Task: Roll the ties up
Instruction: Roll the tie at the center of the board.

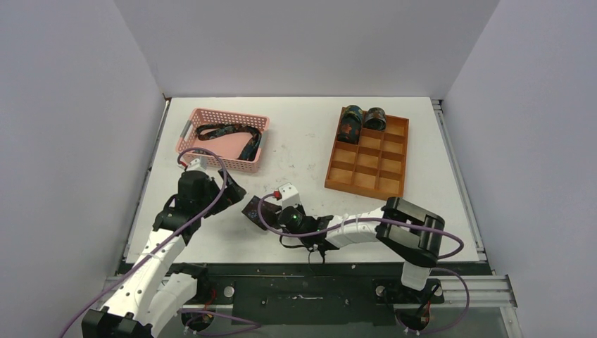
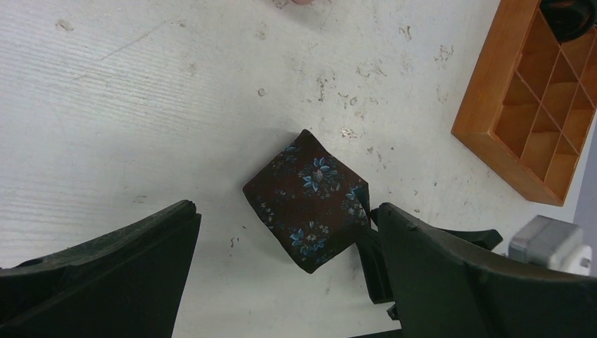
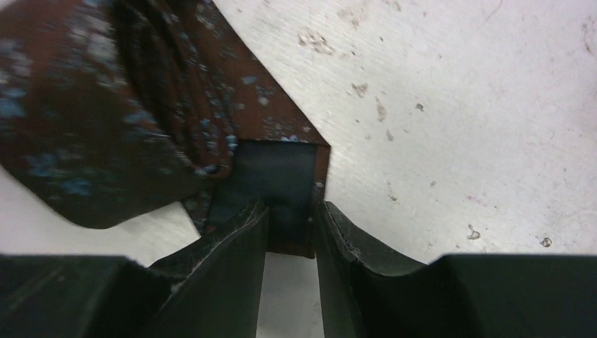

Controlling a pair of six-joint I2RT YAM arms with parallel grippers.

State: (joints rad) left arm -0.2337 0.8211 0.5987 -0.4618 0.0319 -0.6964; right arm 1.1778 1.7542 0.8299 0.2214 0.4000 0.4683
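A rolled tie (image 1: 252, 209), dark brown with blue flowers, lies on the table near the front; it sits mid-frame as a tie (image 2: 310, 201) in the left wrist view. My left gripper (image 1: 236, 191) hangs to one side of it, wide open, and this left gripper (image 2: 285, 211) is well above the height of the roll without touching it. My right gripper (image 1: 266, 211) is at the roll's end. In its own view the right gripper (image 3: 292, 211) is open by a narrow gap. The tie (image 3: 105, 105) is at upper left, its flat tail end under the tips.
A pink basket (image 1: 218, 163) at the back left holds an unrolled tie (image 1: 229, 132). A wooden compartment tray (image 1: 366, 186) at the back right holds three rolled ties (image 1: 350, 124) (image 1: 374, 118) in its far cells. Purple cables loop over both arms.
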